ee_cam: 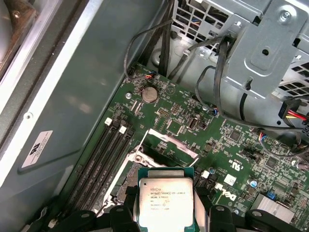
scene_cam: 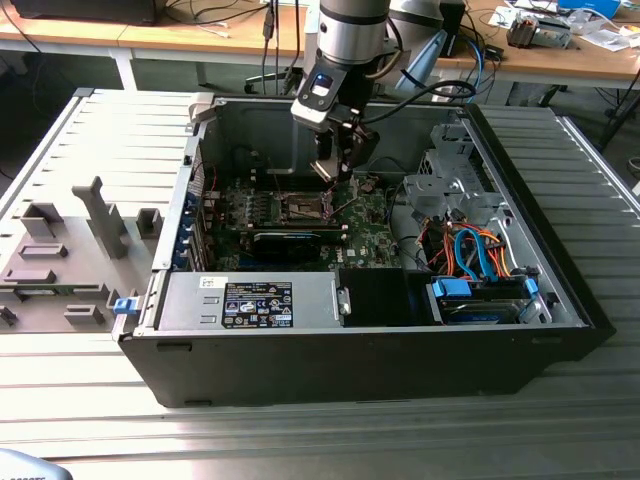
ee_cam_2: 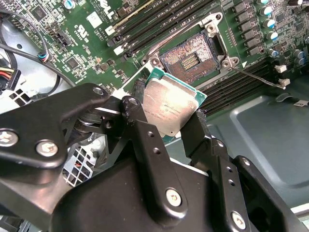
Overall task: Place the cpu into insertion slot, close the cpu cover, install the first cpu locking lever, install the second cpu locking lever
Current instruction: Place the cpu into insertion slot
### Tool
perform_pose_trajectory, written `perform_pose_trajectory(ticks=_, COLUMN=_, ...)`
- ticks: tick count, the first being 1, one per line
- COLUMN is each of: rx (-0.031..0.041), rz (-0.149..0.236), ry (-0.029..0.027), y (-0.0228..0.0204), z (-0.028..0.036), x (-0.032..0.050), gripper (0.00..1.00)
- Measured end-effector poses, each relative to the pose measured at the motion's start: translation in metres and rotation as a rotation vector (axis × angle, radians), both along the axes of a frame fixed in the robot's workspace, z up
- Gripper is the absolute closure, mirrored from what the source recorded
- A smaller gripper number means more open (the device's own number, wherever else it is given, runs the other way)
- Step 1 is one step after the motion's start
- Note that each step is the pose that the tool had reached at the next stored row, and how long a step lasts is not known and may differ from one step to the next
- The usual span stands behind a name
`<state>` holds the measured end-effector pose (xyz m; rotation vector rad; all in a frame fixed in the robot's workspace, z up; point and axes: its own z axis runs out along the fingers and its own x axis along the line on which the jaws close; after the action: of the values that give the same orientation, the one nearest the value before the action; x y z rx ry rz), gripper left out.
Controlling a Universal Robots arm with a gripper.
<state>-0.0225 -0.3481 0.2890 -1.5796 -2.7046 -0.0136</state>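
Quick status check on the cpu install: basically nothing is seated yet. The gripper has its fingers clamped on two opposite edges of the cpu, which is in the air, tilted, just short of the insertion slot and a bit above it. In the second wrist view the slot is wide open, bare contact field showing, nothing in it. In the exterior view the gripper hangs inside the computer case, just above the slot and a touch to the exterior view's right of it.

In the first wrist view the cpu sits between the fingers, and what looks like the cpu cover is flipped up just beyond the slot, so I'd say not closed. A thin locking lever sticks out loose from the slot's corner; looks unlatched to me.

So by my read: placing is in hand, while cover and both levers are left to do.
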Motion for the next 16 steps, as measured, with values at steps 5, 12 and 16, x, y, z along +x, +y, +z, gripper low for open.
perform_pose_trajectory(ticks=5, rx=0.0000, rz=-0.005, ry=0.0000, y=0.0000, z=-0.0004, x=0.0000, gripper=0.45)
perform_pose_trajectory(ticks=12, rx=0.0000, rz=-0.013, ry=0.0001, y=0.0000, z=-0.0008, x=0.0000, gripper=0.45)
perform_pose_trajectory(ticks=16, rx=0.0000, rz=-0.016, ry=0.0000, y=0.0000, z=-0.0011, x=0.0000, gripper=0.45)
